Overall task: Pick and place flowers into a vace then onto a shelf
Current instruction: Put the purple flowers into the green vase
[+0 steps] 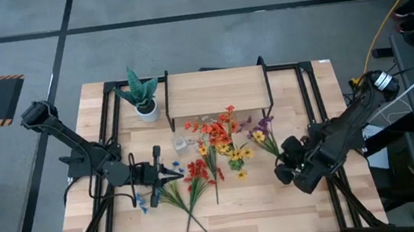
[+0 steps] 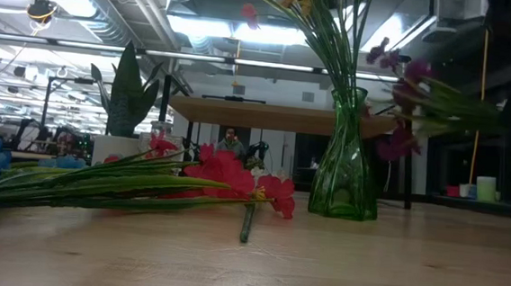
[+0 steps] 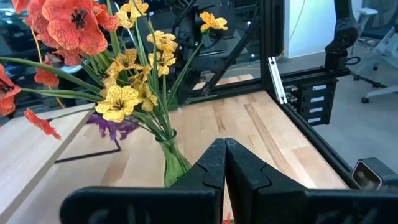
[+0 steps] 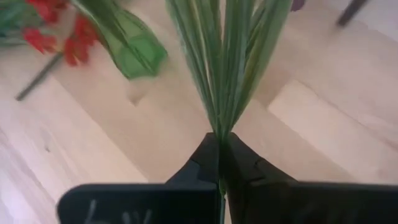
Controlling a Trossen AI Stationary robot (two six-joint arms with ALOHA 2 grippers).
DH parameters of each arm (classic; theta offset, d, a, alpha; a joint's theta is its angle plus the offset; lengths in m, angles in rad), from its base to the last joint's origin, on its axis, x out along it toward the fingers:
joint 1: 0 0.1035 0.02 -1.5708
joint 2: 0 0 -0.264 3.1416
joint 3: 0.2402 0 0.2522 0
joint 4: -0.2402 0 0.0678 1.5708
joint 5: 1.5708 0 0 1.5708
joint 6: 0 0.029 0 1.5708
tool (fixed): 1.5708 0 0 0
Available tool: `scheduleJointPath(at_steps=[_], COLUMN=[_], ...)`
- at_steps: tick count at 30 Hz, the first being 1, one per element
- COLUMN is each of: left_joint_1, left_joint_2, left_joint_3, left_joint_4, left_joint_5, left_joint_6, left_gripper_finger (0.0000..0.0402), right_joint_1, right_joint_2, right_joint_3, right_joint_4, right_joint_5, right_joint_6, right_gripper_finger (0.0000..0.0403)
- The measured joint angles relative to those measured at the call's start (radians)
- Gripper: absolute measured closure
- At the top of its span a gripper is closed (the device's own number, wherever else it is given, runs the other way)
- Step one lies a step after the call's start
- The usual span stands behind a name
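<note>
Near the left edge of the table [image 1: 295,192], the left gripper [image 1: 156,174] hangs high over the wood with its fingers [image 3: 214,163] pressed together on nothing. It is probably waiting its turn, since it points toward the vase rather than down at any stem. Just beside it, toward the front edge, loose flowers [image 1: 191,183] lie flat on the board: a few blue blooms under the gripper, then red ones with long green stalks fanning toward the front edge. In the low view these red stems [image 2: 226,179] run nearly level across the surface, blooms toward the vase.

At the middle of the table stands the green glass vase [image 2: 345,158], upright and just in front of the shelf [image 1: 216,91]. It already carries orange, red and yellow blooms, stalks rising steeply from the neck and spreading. A spiky plant in a white pot [image 1: 143,98] stands at the shelf's left end; the shelf's board is bare.

Toward the right edge, the right gripper [image 1: 287,154] has its fingers [image 4: 208,155] pinched on a purple-flowered bunch [image 1: 263,134], clamped low on the stalks so the blooms stay free to lead. The stalks run from the fingers toward the vase, long axis roughly level or slightly raised, though the blur makes the tilt hard to judge. The bunch seems lifted clear of the wood, beside the vase, not yet in it.
</note>
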Motion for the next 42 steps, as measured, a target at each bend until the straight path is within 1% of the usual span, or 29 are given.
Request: scheduleJointPath(at_steps=[4,7,10,12,16,18,19,22,24,28,30,32,34,38,42], left_joint_1=[0.000,0.000,0.000,0.000,0.000,0.000,0.000,0.000,0.000,0.000,0.000,0.000,0.000,0.000,0.000], left_joint_2=[0.000,0.000,0.000,0.000,0.000,0.000,0.000,0.000,0.000,0.000,0.000,0.000,0.000,0.000,0.000], left_joint_3=[0.000,0.000,0.000,0.000,0.000,0.000,0.000,0.000,0.000,0.000,0.000,0.000,0.000,0.000,0.000], left_joint_4=[0.000,0.000,0.000,0.000,0.000,0.000,0.000,0.000,0.000,0.000,0.000,0.000,0.000,0.000,0.001], left_joint_5=[0.000,0.000,0.000,0.000,0.000,0.000,0.000,0.000,0.000,0.000,0.000,0.000,0.000,0.000,0.000], left_joint_6=[-0.009,-0.011,-0.017,-0.021,-0.020,-0.024,-0.030,-0.043,-0.045,-0.045,-0.045,-0.045,-0.046,-0.049,-0.048], left_gripper_finger=[0.0398,0.0398,0.0398,0.0398,0.0398,0.0398,0.0398,0.0398,0.0398,0.0398,0.0398,0.0398,0.0398,0.0398,0.0398], right_joint_1=[0.013,0.013,0.013,0.013,0.010,-0.005,-0.014,-0.055,-0.094,-0.187,-0.233,-0.269,-0.297,-0.332,-0.339], right_joint_2=[-0.030,-0.067,-0.108,-0.138,-0.185,-0.207,-0.215,-0.222,-0.223,-0.223,-0.223,-0.227,-0.244,-0.298,-0.333], right_joint_3=[0.000,0.000,0.000,0.001,0.002,0.002,0.002,-0.002,-0.002,-0.003,-0.006,-0.036,-0.093,-0.234,-0.358], right_joint_4=[0.003,0.003,0.035,0.101,0.254,0.328,0.364,0.479,0.537,0.614,0.644,0.720,0.834,1.133,1.411], right_joint_5=[0.112,0.183,0.293,0.372,0.535,0.577,0.580,0.557,0.478,0.294,0.236,0.215,0.194,0.110,0.091], right_joint_6=[-0.009,-0.053,-0.117,-0.208,-0.484,-0.613,-0.672,-0.840,-0.943,-1.090,-1.135,-1.195,-1.256,-1.408,-1.527], right_gripper_finger=[0.0401,0.0401,0.0401,0.0401,0.0401,0.0401,0.0401,0.0401,0.0401,0.0400,0.0401,0.0401,0.0401,0.0401,0.0401])
